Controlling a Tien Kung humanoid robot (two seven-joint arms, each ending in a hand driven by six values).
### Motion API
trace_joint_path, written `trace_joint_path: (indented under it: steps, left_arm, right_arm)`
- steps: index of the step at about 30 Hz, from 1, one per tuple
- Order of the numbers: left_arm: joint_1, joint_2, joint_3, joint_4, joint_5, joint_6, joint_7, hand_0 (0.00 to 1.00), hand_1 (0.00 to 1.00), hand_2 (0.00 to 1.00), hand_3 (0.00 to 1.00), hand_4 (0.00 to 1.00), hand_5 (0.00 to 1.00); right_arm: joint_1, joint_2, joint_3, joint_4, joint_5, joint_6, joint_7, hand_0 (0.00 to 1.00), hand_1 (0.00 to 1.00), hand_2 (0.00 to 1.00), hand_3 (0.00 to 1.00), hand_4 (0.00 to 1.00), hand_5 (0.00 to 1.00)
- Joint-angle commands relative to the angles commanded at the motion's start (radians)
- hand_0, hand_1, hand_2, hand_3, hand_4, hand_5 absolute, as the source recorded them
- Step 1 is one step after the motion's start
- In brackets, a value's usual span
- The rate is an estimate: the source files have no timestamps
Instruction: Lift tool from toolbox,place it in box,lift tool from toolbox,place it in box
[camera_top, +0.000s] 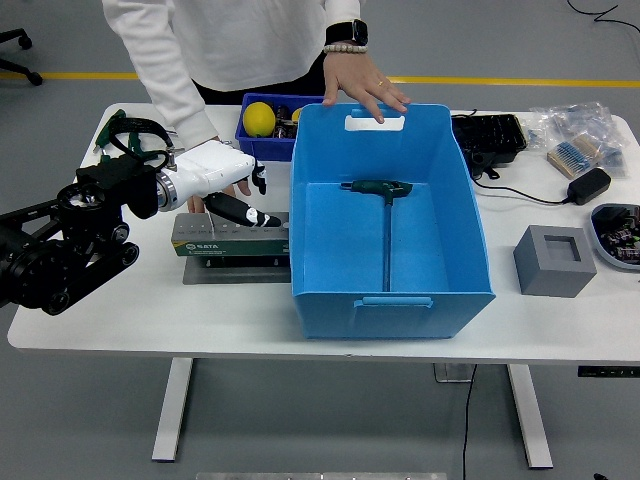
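Observation:
A green T-handle tool (385, 215) lies inside the big blue box (420, 290), handle at the far end, shaft pointing toward me. My left hand (240, 195) is white with black fingertips, open and empty, hovering over the grey tool holder (228, 240) left of the box. More green T-handle tools (112, 135) lie at the table's far left, partly hidden by my arm. My right hand is out of view.
A person stands at the far side, one hand (365, 90) resting on the box's far rim, the other hand behind my left hand. A small blue bin with a yellow ball (260, 118) sits behind. A grey block (555, 258), cables and a charger (588, 185) lie right.

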Motion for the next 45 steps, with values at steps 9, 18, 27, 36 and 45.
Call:
trace_joint_path:
  steps: [9,18,27,36,45]
  left_arm:
    - [0.006,0.013,0.006,0.017,0.032,-0.010,-0.006,0.634,0.608,0.617,0.492,0.896,0.957]
    - [0.011,0.024,0.033,-0.006,0.052,-0.055,0.031,0.637,0.589,0.577,0.451,0.885,0.978]
    - [0.009,0.028,0.041,0.011,0.093,-0.073,0.052,0.640,0.568,0.515,0.349,0.885,0.996]
    - [0.005,0.027,0.040,0.035,0.121,-0.075,0.058,0.636,0.499,0.432,0.250,0.886,0.998]
    - [0.000,0.026,0.039,0.048,0.132,-0.070,0.057,0.630,0.457,0.379,0.214,0.887,0.998]
  right_arm:
    - [-0.002,0.002,0.002,0.000,-0.002,0.000,-0.001,0.699,0.695,0.739,0.603,0.833,0.725]
    - [-0.006,0.004,0.004,0.000,-0.004,-0.001,-0.002,0.699,0.695,0.739,0.603,0.832,0.724]
    - [-0.009,0.006,0.005,0.001,-0.004,-0.001,-0.002,0.699,0.697,0.739,0.603,0.832,0.724]
    - [-0.007,0.005,0.000,0.001,0.003,0.000,-0.002,0.700,0.697,0.739,0.603,0.832,0.724]
    - [-0.004,0.003,-0.002,0.001,0.006,0.001,-0.001,0.701,0.697,0.738,0.603,0.832,0.724]
